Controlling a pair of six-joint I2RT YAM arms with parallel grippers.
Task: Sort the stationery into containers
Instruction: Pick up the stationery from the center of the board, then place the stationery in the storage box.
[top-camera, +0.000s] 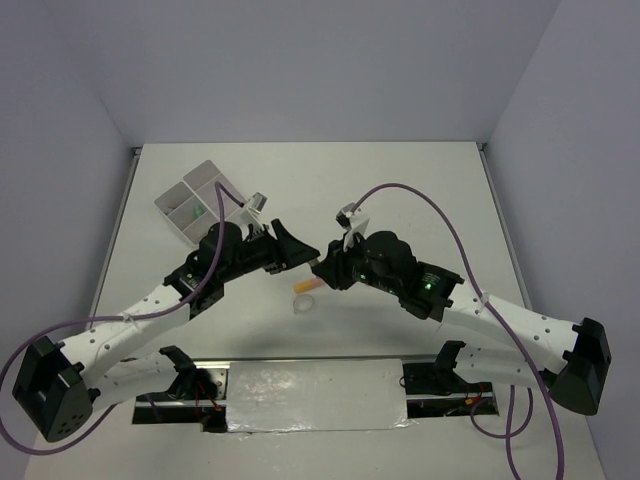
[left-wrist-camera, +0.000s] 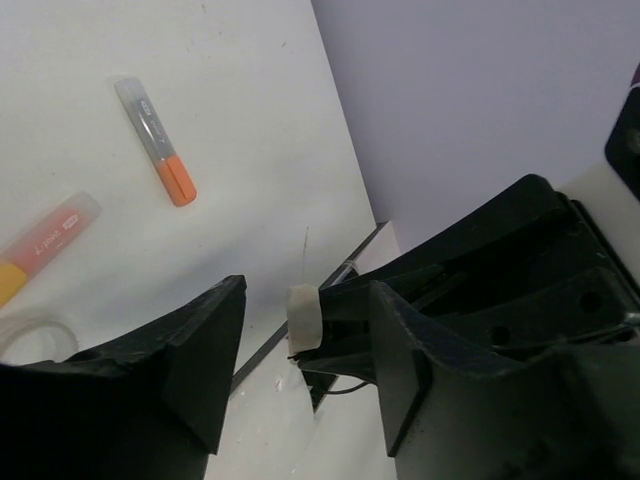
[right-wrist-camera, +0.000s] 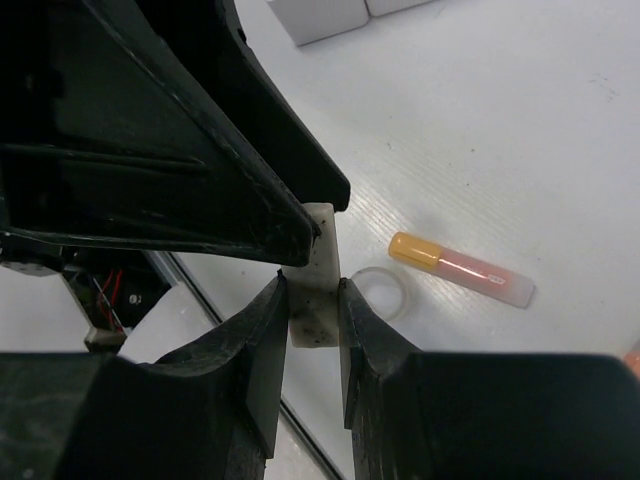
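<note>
Top external view: both arms reach inward from the near corners, elbows low, and their wrists meet over the middle of the table (top-camera: 400, 190), the left gripper (top-camera: 290, 250) facing the right gripper (top-camera: 322, 270) tip to tip; the right one pinches the eraser (right-wrist-camera: 315, 300) between its fingers (right-wrist-camera: 262, 340), holding it nearly level above the table; the left one has its fingers (left-wrist-camera: 215, 330) spread wide, with the eraser in the gap between them and neither fingertip touching the eraser yet. The eraser is a small off-white block, speckled with dark marks; below it on the table lies the clear tape ring (right-wrist-camera: 381, 292), just beside the pink marker (right-wrist-camera: 460, 268), which has a yellow end and a frosted cap; the orange marker (left-wrist-camera: 157, 142), grey-bodied, lies apart from these; the containers (top-camera: 185, 200) sit at the far left, behind the left arm. Counted: one eraser, one tape ring, two markers, one block of white trays.
</note>
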